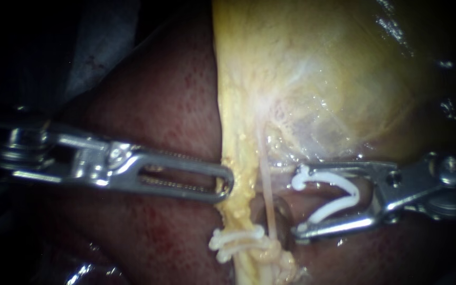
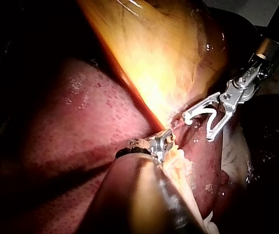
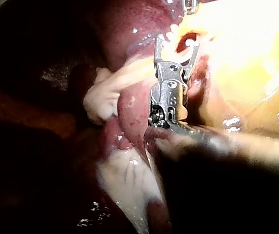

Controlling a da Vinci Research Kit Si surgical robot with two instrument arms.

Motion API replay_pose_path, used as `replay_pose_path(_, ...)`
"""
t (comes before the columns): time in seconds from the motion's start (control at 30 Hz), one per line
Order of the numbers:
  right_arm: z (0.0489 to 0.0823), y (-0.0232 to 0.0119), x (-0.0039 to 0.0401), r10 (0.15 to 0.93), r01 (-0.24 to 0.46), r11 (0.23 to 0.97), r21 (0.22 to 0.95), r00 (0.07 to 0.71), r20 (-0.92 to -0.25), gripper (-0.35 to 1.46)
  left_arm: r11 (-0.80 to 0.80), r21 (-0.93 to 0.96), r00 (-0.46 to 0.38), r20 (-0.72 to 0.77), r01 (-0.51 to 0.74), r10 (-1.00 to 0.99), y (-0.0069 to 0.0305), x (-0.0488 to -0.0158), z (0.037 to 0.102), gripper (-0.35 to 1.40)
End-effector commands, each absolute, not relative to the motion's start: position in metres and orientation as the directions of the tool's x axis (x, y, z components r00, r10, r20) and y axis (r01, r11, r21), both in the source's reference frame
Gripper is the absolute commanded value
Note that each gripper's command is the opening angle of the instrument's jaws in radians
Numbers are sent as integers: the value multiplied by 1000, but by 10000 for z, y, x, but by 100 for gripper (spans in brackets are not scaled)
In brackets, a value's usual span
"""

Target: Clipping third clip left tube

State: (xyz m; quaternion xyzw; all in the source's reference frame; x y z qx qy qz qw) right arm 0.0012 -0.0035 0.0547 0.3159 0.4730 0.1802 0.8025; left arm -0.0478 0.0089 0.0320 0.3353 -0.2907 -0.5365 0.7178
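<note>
The left tube [image 1: 238, 158] is a yellow strip running down from the gallbladder [image 1: 333, 79]. Two white clips [image 1: 236, 238] sit on it low down. My left instrument [image 1: 227, 186] comes in level from the left, and its slotted jaws are shut on the tube's left edge above those clips. My right instrument [image 1: 297, 200] stands just right of the tubes, jaws wide apart, holding an open white V-shaped clip [image 1: 339, 207] between them. Nothing lies inside that clip. The left wrist view shows the same clip [image 2: 203, 117] in the jaws of my right instrument.
A thin pale tube [image 1: 266, 179] runs down between the left tube and the open clip. Dark red liver [image 1: 154, 95] lies behind and to the left. In the right wrist view my right instrument [image 3: 176, 43] points at the bright yellow tissue, with pale tissue folds [image 3: 102, 100] beside it.
</note>
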Motion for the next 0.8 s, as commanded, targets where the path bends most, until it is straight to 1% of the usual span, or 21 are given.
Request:
replay_pose_path(0.03, 549, -37, 15, 591, 7, 732, 682, 492, -640, 60, 199, 793, 255, 57, 575, -965, 89, -478, 319, -35)
replay_pose_path(0.27, 561, -47, 30, 598, 3, 717, 697, 512, -617, 60, 199, 794, 256, 56, 574, -965, 89, -477, 317, -35)
replay_pose_path(0.43, 570, -51, 38, 594, 13, 714, 700, 518, -616, 60, 199, 793, 254, 58, 576, -966, 89, -477, 317, -35)
replay_pose_path(0.8, 584, -50, 49, 594, 10, 710, 704, 528, -606, 60, 197, 794, 251, 58, 575, -966, 88, -477, 314, -35)
